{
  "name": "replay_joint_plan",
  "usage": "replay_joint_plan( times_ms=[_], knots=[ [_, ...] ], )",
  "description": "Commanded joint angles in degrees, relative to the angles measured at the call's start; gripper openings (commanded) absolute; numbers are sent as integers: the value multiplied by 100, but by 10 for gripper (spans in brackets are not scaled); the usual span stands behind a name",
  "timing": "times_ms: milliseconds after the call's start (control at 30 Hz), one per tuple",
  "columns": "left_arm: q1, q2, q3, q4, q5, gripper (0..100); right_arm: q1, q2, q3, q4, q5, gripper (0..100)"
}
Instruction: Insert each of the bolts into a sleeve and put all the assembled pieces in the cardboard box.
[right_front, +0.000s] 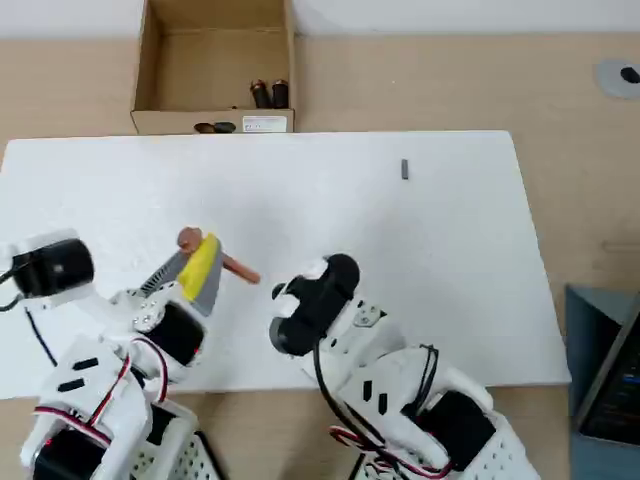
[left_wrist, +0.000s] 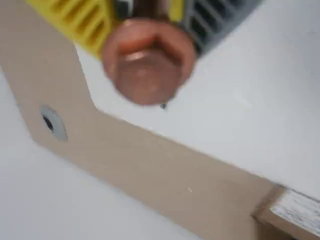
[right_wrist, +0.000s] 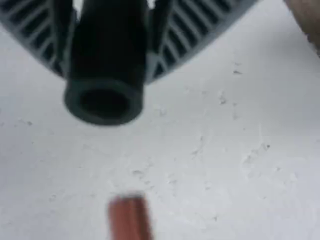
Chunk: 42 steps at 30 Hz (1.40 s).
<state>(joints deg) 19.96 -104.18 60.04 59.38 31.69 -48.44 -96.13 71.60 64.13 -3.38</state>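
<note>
Separately held bolt (left_wrist: 147, 65) and sleeve (right_wrist: 105, 60).
Left fingers (left_wrist: 75, 20) pinched the copper bolt; right fingers (right_wrist: 195, 30) clamped the black sleeve, bolt tip near its open end.

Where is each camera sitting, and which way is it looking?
High view: fixed above the table, looking down on the cardboard box, white board, left arm and right arm.
Left wrist view: on the left arm's wrist, facing along the left gripper, shut on the copper bolt; yellow and grey fingers show.
Right wrist view: on the right arm's wrist, facing the white board; the right gripper, shut on the black sleeve, shows.
Shared: the copper bolt shows in all three views.
</note>
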Motion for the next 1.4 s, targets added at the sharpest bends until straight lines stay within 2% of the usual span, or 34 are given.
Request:
replay_joint_plan(
  times_ms=[0,133,867,1100,1367],
  knots=[
    [343,-31,-44,-123,35,2,-75,-92,-4,-167,-35,9],
    [580,-31,0,-105,18,2,-75,-92,-4,-167,-18,9],
    [580,-31,352,-149,44,2,-84,-92,-4,-325,-35,9],
    [563,-40,404,-721,53,2,-84,-92,4,-316,-44,9],
    [589,-40,659,-703,18,2,-84,-92,4,-316,-44,9]
  ],
)
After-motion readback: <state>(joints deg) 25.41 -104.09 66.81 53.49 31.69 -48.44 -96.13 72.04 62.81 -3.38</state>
